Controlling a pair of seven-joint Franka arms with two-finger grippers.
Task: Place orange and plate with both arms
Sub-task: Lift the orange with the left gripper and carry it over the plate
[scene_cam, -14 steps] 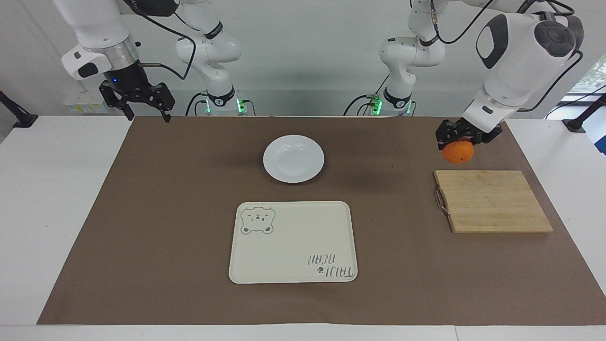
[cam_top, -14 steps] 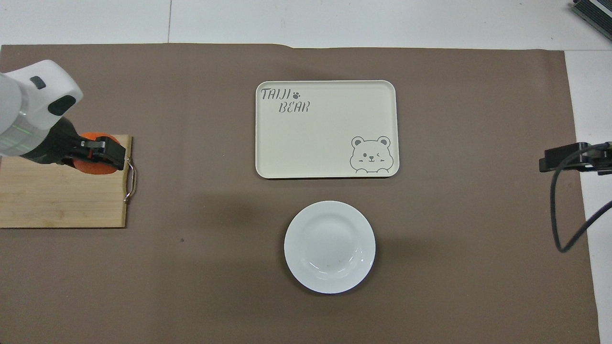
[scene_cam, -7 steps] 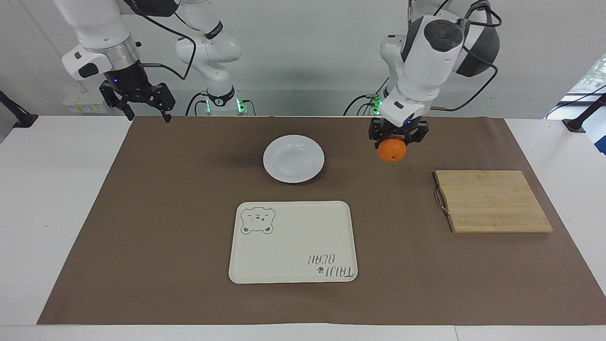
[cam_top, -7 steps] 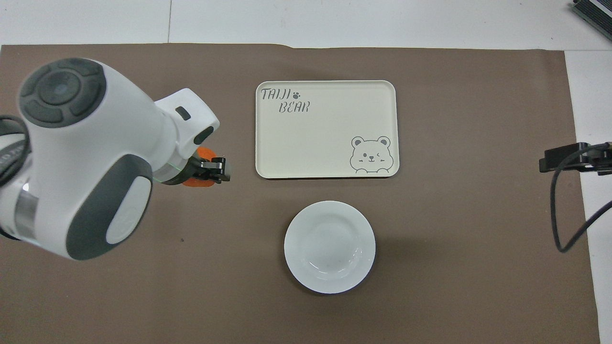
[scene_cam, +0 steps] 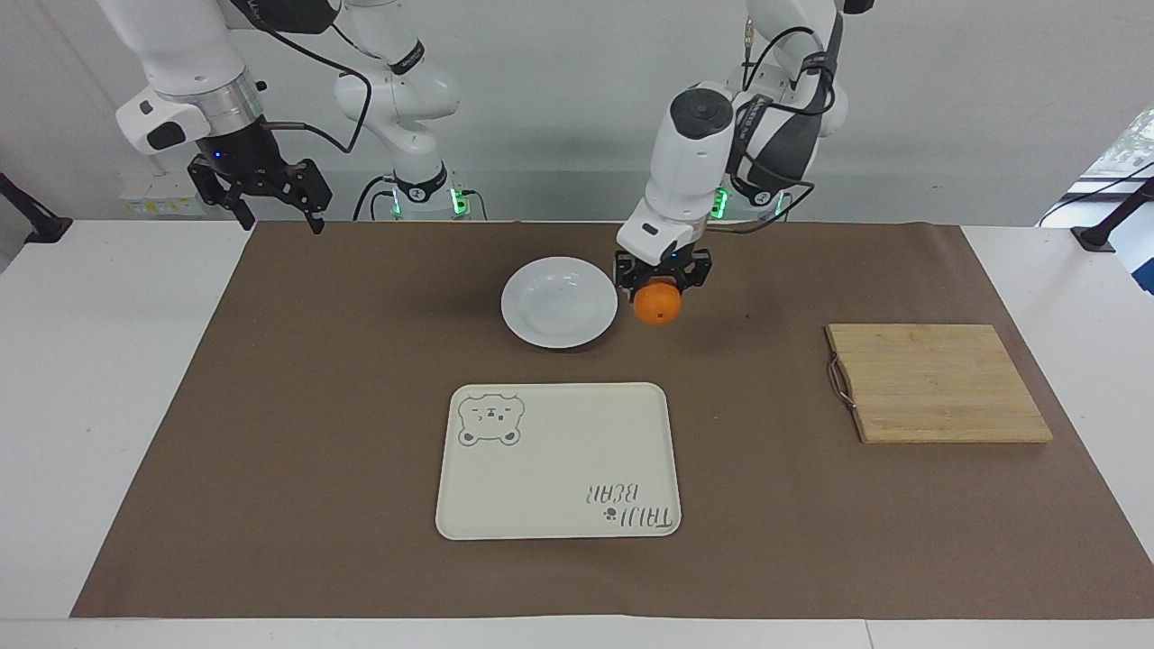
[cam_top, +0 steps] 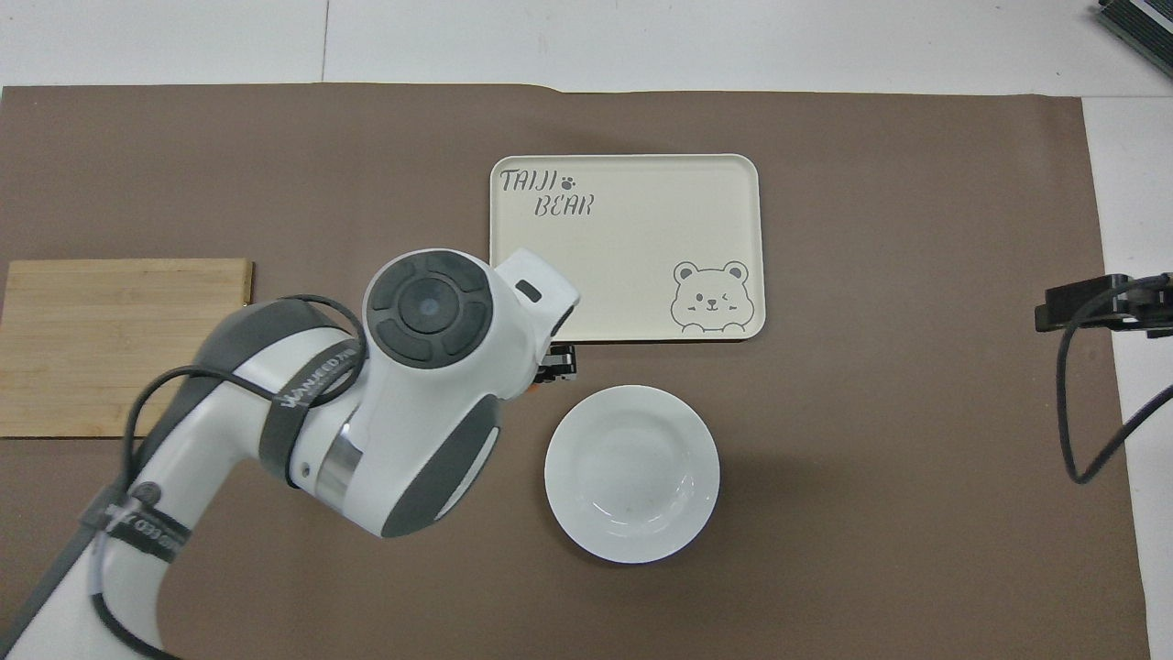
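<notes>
My left gripper [scene_cam: 661, 278] is shut on the orange [scene_cam: 657, 304] and holds it in the air over the brown mat, just beside the plate's rim toward the left arm's end. The white plate [scene_cam: 559, 302] lies on the mat, nearer to the robots than the cream tray. In the overhead view my left arm covers the orange; only the gripper's tip [cam_top: 559, 362] shows next to the plate [cam_top: 631, 472]. My right gripper [scene_cam: 267, 200] waits open and empty in the air over the mat's side edge at the right arm's end; it shows at the overhead view's edge [cam_top: 1090, 305].
A cream rectangular tray with a bear drawing [scene_cam: 559, 460] [cam_top: 626, 247] lies farther from the robots than the plate. A wooden cutting board [scene_cam: 936, 382] [cam_top: 119, 344] with a metal handle lies toward the left arm's end. A brown mat [scene_cam: 315, 406] covers the table.
My left gripper has carried the orange from over the cutting board's edge across the mat to beside the plate. The right arm has not moved.
</notes>
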